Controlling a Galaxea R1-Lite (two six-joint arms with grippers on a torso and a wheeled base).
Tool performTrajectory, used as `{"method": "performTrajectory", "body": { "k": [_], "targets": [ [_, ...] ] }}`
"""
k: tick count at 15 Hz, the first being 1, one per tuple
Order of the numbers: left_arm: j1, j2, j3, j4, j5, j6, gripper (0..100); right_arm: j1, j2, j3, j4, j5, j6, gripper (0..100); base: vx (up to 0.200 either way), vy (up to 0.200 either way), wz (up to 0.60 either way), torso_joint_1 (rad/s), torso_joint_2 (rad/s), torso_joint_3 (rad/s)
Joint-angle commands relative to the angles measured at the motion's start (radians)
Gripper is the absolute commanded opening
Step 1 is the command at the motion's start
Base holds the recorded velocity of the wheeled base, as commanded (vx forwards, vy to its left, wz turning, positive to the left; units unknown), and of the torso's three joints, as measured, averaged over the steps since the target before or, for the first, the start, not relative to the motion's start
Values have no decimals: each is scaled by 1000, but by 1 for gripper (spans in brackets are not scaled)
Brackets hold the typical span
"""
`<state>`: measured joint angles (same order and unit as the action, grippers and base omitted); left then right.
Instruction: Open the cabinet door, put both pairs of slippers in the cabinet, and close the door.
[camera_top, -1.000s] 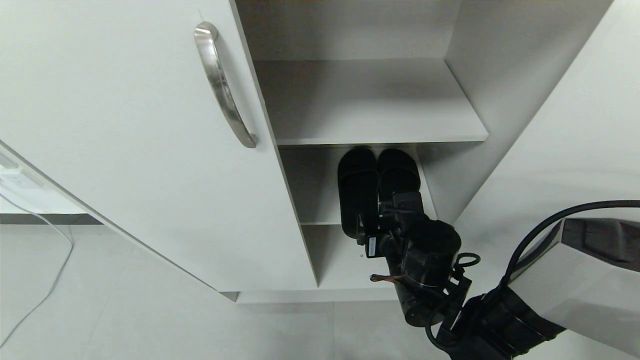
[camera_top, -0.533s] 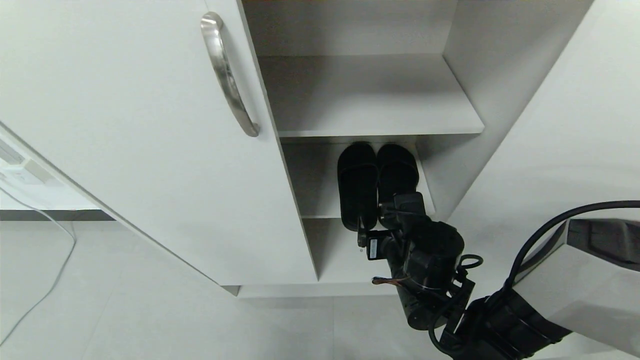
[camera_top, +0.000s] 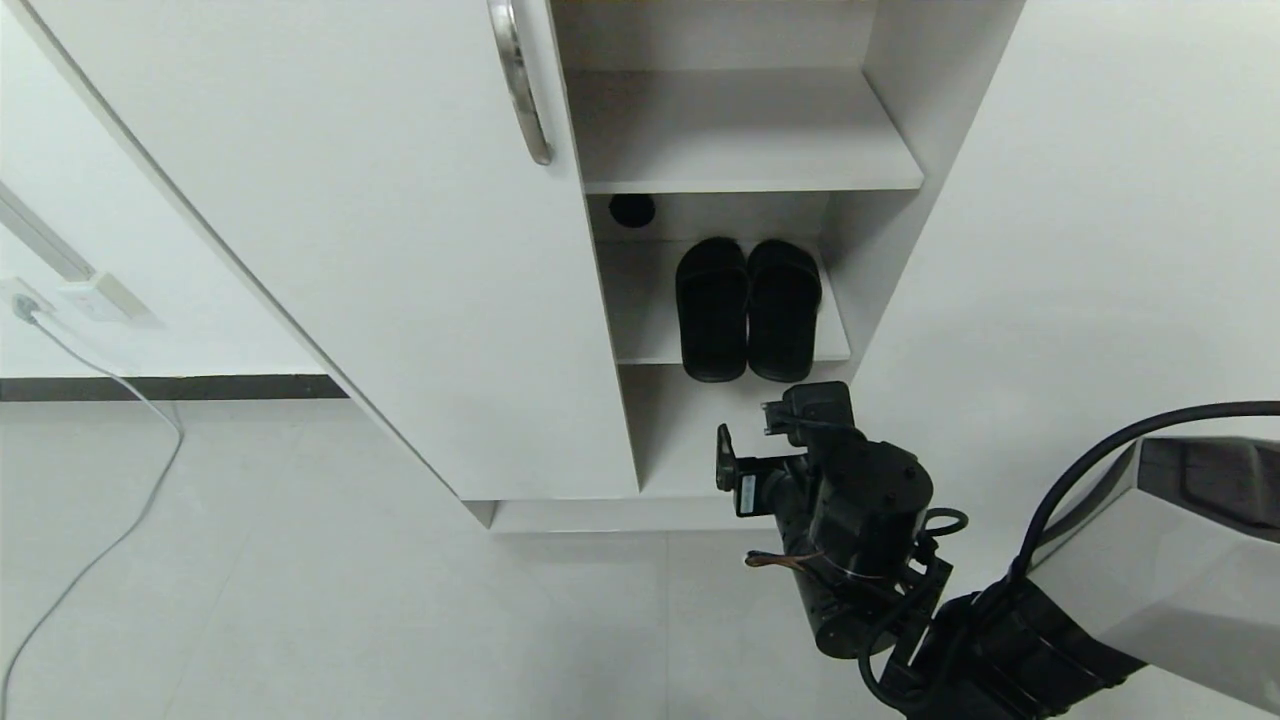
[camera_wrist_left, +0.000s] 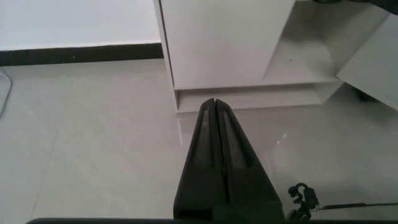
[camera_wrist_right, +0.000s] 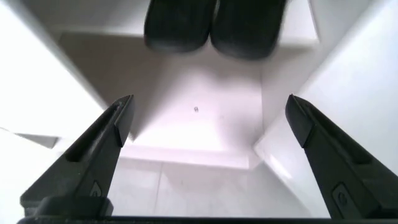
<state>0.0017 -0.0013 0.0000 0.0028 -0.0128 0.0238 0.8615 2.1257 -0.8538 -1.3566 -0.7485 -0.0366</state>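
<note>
Slippers (camera_top: 748, 310) lengthwise, toes toward cabinet (camera_top: 885, 110) back

The cabinet (camera_top: 740, 130) is plain white inside and out, and its door (camera_top: 380, 250) is the same white with no pattern. The handle (camera_top: 518, 80), at 11 o'clock in the head view, is brushed silver. The slippers (camera_top: 748, 310) are solid matte black. At 10 o'clock from them, a round hole (camera_top: 631, 210) shows black. The floor (camera_top: 300, 600) is pale grey tile with faint thin seams. At 9 o'clock a black skirting (camera_top: 170, 388) runs under a white wall (camera_top: 60, 340). The socket (camera_top: 95, 298) is white and the cable (camera_top: 120, 530) light grey. The right gripper (camera_wrist_right: 209, 106) and left gripper (camera_wrist_left: 215, 104) are both black.
</note>
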Motion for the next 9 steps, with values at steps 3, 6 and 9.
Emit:
{"method": "performTrajectory", "body": {
  "k": [3,6,9],
  "targets": [
    [1,1,0,0,0,1,0,1,0,-1,-1,0,0,100,0,0,0,0,0,0],
    [1,1,0,0,0,1,0,1,0,-1,-1,0,0,100,0,0,0,0,0,0],
    [1,1,0,0,0,1,0,1,0,-1,-1,0,0,100,0,0,0,0,0,0]
  ]
}}
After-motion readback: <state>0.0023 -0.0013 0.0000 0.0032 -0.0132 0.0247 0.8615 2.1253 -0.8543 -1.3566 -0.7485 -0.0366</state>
